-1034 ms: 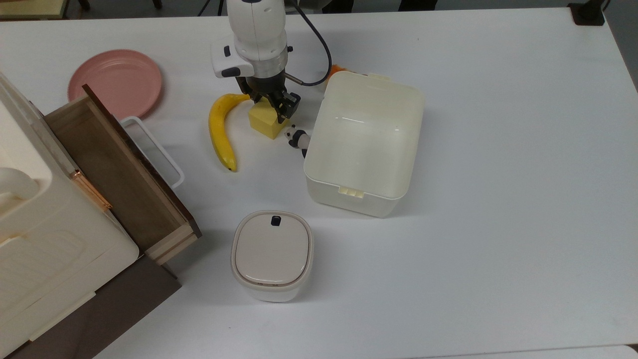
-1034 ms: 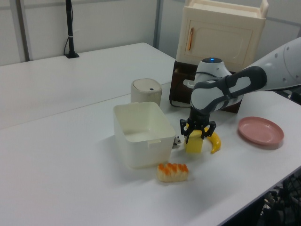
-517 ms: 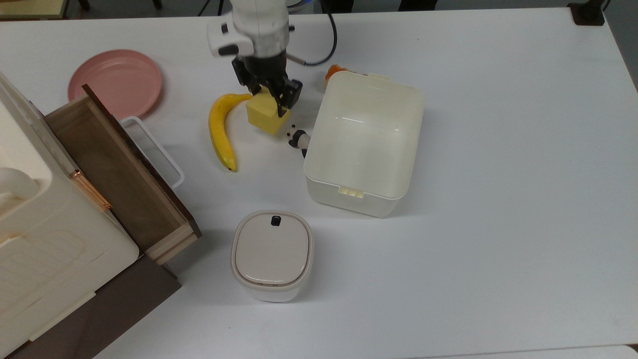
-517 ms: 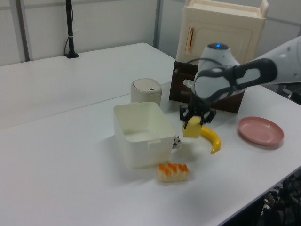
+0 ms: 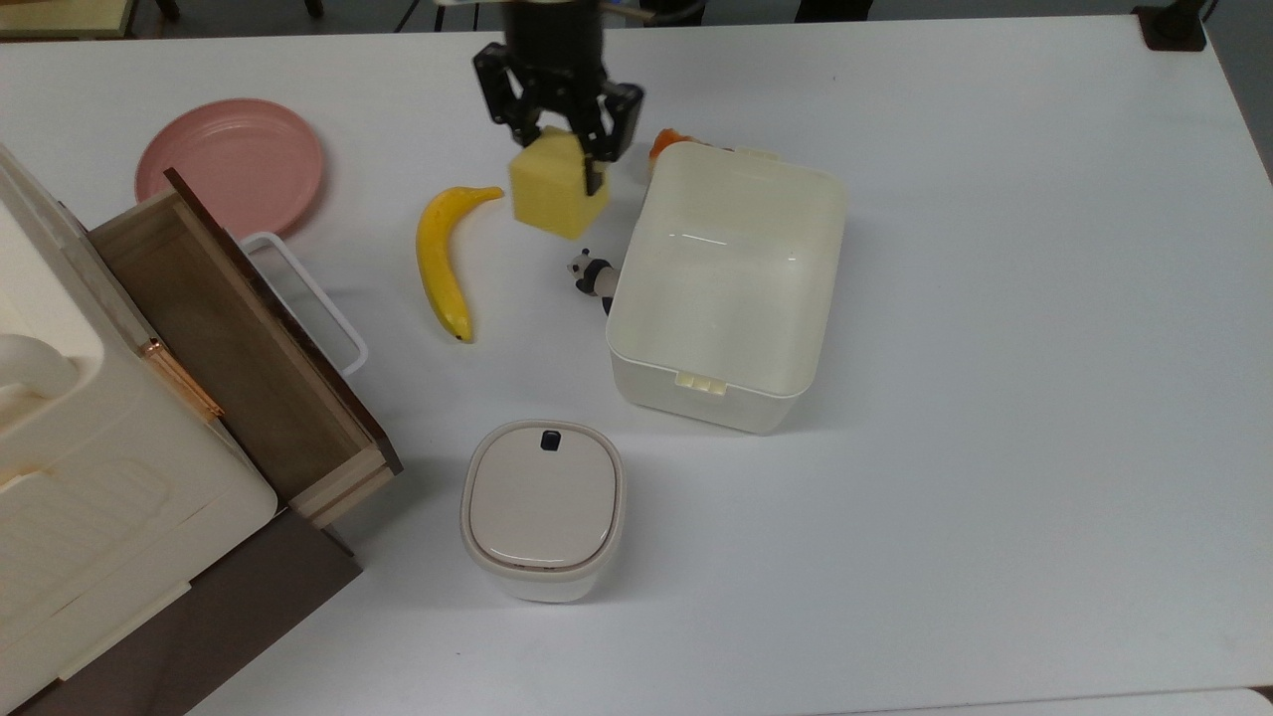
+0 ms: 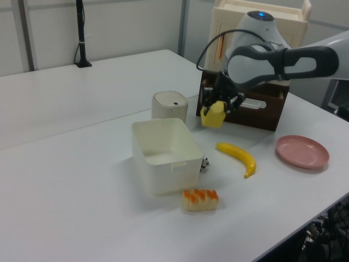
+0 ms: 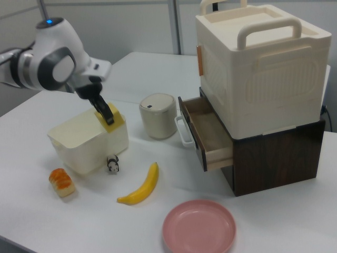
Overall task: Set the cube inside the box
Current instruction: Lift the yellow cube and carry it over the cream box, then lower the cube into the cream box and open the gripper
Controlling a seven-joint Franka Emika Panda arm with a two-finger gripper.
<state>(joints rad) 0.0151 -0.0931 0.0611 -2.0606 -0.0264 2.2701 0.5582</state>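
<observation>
On the broad white table (image 5: 995,447) we see a crowded left half in the top view: a pink plate (image 5: 230,164), a banana (image 5: 442,261), an open wooden drawer (image 5: 239,348) under a cream cabinet, and a small lidded container (image 5: 543,509). A second ago the cube (image 5: 558,185) sat on the tabletop just beside the banana's upper end; now we find it well off the surface, pinched between the fingers of the gripper (image 5: 563,139), which are pressed against two opposite faces. In the left view the cube (image 6: 213,115) hangs above the level of the rim of the box (image 6: 163,155), clear of the banana (image 6: 238,157) below it. The box (image 5: 731,283) is empty and open, its near wall just to the top view's right of the cube, with a tiny panda figure (image 5: 593,275) and an orange-topped bread toy (image 5: 668,140) against its outside.

We judge the lift done and the carry begun: what remains is a sideways move over the rim and a release. The hold looks firm, though the cube hangs slightly turned.
</observation>
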